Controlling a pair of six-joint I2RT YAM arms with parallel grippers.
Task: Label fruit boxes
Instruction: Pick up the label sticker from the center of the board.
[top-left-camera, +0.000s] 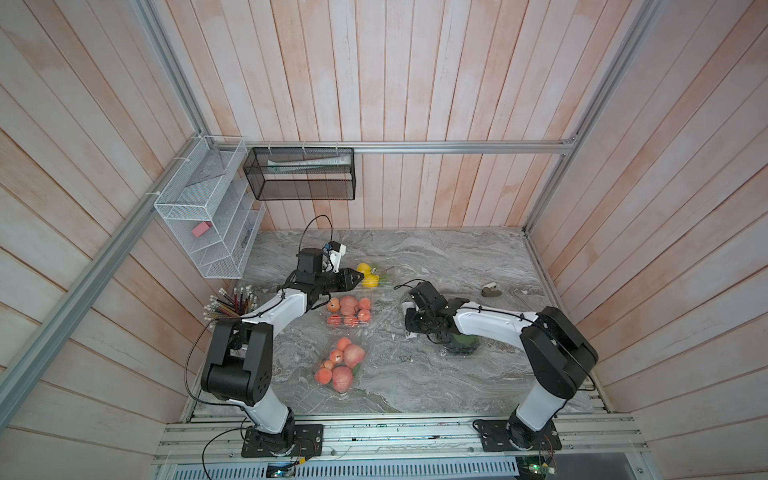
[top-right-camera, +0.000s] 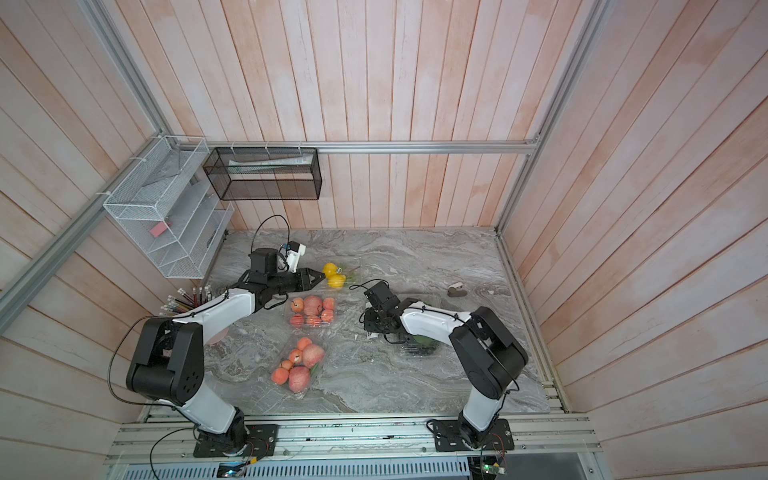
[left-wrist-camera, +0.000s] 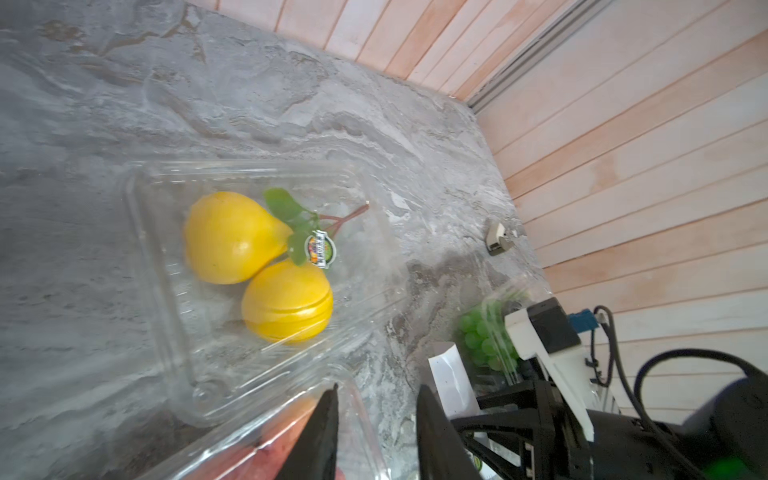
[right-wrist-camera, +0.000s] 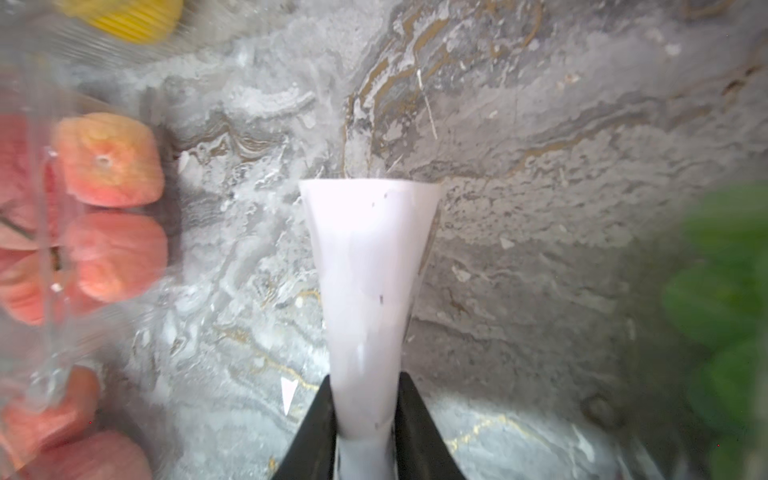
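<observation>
Four clear fruit boxes lie on the marble table. The yellow-fruit box (top-left-camera: 376, 274) (left-wrist-camera: 208, 332) carries a round sticker (left-wrist-camera: 320, 249) on its lid. Two apple boxes (top-left-camera: 349, 311) (top-left-camera: 340, 363) lie nearer the front. The grape box (top-left-camera: 461, 343) sits partly under my right arm. My left gripper (top-left-camera: 358, 276) (left-wrist-camera: 378, 388) hovers open and empty between the yellow-fruit box and the rear apple box (left-wrist-camera: 249, 449). My right gripper (top-left-camera: 411, 322) (right-wrist-camera: 365, 382) is shut on the white sticker sheet (right-wrist-camera: 370, 270), which curls between the apples and the grapes (right-wrist-camera: 727, 311).
A pencil cup (top-left-camera: 232, 301) stands at the table's left edge. A white wire rack (top-left-camera: 212, 216) and a black mesh basket (top-left-camera: 299, 174) hang on the walls. A small beige-and-dark object (top-left-camera: 491, 289) lies at the back right. Wooden walls close in three sides.
</observation>
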